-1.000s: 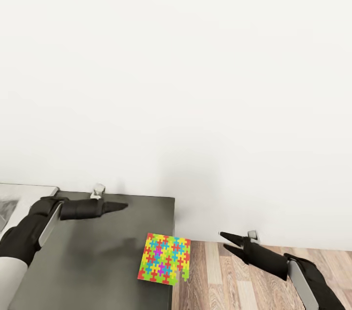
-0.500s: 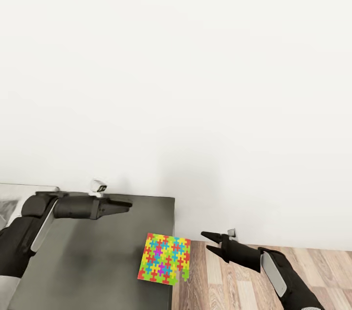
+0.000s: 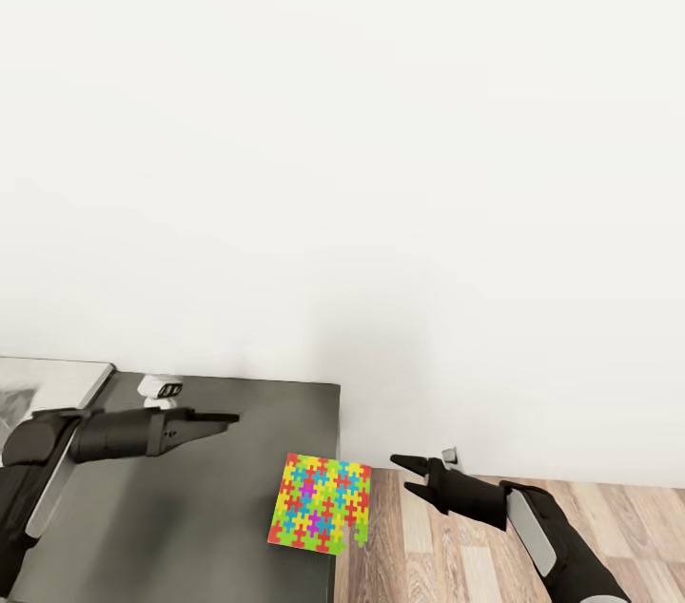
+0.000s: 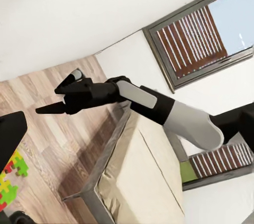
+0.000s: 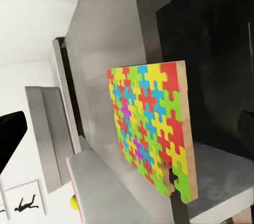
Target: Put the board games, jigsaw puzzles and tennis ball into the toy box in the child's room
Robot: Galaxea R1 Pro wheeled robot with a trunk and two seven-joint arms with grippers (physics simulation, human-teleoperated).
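Both grippers are empty: the left gripper [image 3: 224, 418] hangs above the dark table [image 3: 143, 508] near its back edge with its fingers wide open, and the right gripper [image 3: 403, 476] hovers over the wood floor [image 3: 533, 508] just off the table's right edge, fingers wide open. Lying flat at the right edge of that table, the colourful jigsaw puzzle [image 3: 320, 502] has its whole right side jutting past the edge, apart from both grippers. At the table's left back corner rests a light grey flat panel [image 3: 57, 379].

Black left claw [image 3: 224, 418], black right claw [image 3: 401, 473], tapered pointed fingers, grey forearm panels, white upper sleeve
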